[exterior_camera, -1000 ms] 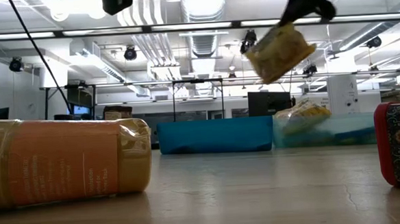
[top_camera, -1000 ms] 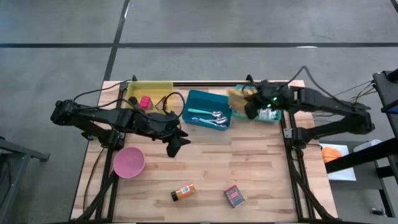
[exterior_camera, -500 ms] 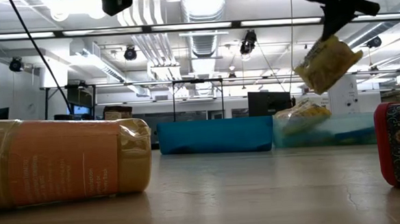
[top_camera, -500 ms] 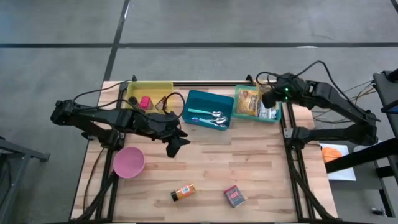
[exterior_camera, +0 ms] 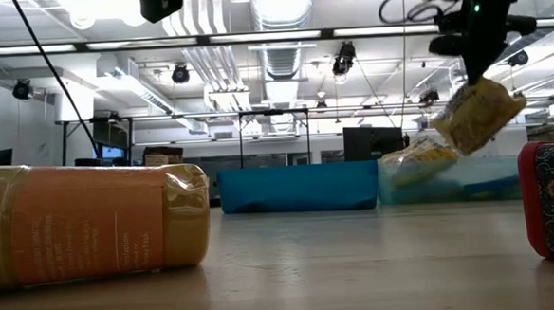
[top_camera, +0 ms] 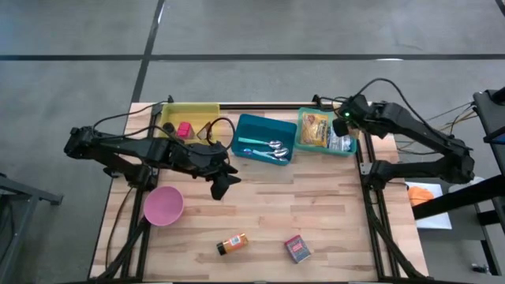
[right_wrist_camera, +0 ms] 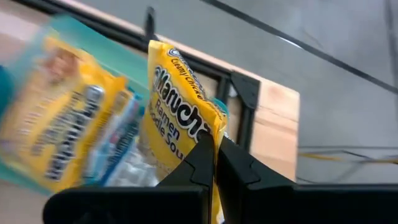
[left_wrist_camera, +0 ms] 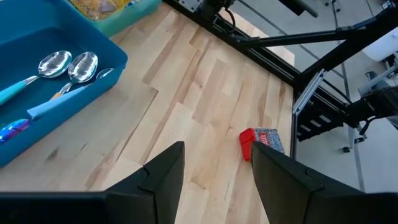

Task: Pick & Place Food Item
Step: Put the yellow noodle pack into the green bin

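Note:
A yellow ramen packet (exterior_camera: 474, 116) hangs over the teal bin (top_camera: 323, 151) at the table's far right, and my right gripper (right_wrist_camera: 216, 165) is shut on it. In the high view that gripper (top_camera: 340, 128) stands above the bin's right part. Another yellow packet (top_camera: 314, 128) lies flat inside the bin. My left gripper (left_wrist_camera: 214, 180) hovers open over the bare middle of the table (top_camera: 221, 183), with nothing between its fingers. My right gripper pinches the ramen packet by one edge (right_wrist_camera: 210, 134) between its two shut fingers. The fingers slant downward from above. The packet hangs tilted below them (exterior_camera: 478, 97), lifted clear above the bin.
A blue bin with spoons (top_camera: 264, 140) and a yellow bin (top_camera: 189, 120) stand along the far edge. A pink bowl (top_camera: 163, 205), an orange bottle (top_camera: 232, 244) and a red box (top_camera: 297, 248) sit toward the near edge. The table's middle is bare wood.
My right gripper has carried the ramen packet toward the table's right edge and downward, tipping to point more steeply down. The packet, held throughout, has swung from high over the bin's left side to hang lower over its right part.

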### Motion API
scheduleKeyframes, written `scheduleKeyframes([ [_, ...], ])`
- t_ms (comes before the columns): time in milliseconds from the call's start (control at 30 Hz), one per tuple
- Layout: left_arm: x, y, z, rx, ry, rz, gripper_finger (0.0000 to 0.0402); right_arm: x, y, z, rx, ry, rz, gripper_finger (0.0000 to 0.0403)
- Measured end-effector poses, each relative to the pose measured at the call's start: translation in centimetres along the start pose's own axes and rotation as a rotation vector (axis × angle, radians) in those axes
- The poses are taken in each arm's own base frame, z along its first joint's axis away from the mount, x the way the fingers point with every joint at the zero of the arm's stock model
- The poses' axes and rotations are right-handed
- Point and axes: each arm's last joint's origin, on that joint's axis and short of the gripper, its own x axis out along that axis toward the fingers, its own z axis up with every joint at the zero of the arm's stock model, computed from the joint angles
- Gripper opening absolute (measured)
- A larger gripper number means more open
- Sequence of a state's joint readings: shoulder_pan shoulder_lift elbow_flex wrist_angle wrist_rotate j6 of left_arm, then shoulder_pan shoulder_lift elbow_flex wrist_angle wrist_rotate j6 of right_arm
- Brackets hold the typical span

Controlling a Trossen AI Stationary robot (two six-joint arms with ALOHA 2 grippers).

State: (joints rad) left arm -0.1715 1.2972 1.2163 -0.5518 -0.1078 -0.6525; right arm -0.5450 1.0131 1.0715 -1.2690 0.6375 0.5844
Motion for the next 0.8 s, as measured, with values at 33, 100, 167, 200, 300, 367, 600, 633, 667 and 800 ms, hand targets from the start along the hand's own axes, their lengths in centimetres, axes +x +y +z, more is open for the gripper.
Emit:
scheduleKeyframes([
  [33,0.0,0.0,0.0,0.0,0.0,0.0,0.0193,0.5,0.2,-0.1,-0.008,0.014,-0.023,0.0007],
  [100,0.0,0.0,0.0,0.0,0.0,0.0,0.0193,1.6,0.6,-0.5,-0.036,0.04,-0.067,0.0007],
  [167,0.0,0.0,0.0,-0.003,0.0,0.0,0.0193,2.6,1.2,-0.9,-0.067,0.064,-0.1,0.0007],
  [200,0.0,0.0,0.0,-0.003,0.0,0.0,0.0193,3.1,1.5,-1.1,-0.082,0.08,-0.105,0.0007],
  [300,0.0,0.0,0.0,-0.003,0.0,0.001,0.0193,4.7,2.5,-1.9,-0.1,0.121,-0.095,0.0007],
  [367,0.0,0.0,0.0,-0.003,0.0,0.001,0.0193,5.6,3.3,-2.4,-0.098,0.135,-0.071,0.0007],
  [600,0.0,0.0,0.0,-0.003,0.0,0.001,0.0193,7.3,5.7,-4.2,-0.073,0.181,0.087,0.0007],
  [633,0.0,0.0,0.0,-0.003,0.0,0.0,0.0193,7.4,5.9,-4.4,-0.072,0.184,0.093,0.0007],
  [667,0.0,0.0,0.0,-0.003,0.0,0.0,0.0193,7.5,6.0,-4.5,-0.073,0.188,0.097,0.0007],
  [800,0.0,0.0,0.0,-0.003,0.0,0.0,0.0193,7.8,6.6,-4.7,-0.089,0.2,0.15,0.0008],
])
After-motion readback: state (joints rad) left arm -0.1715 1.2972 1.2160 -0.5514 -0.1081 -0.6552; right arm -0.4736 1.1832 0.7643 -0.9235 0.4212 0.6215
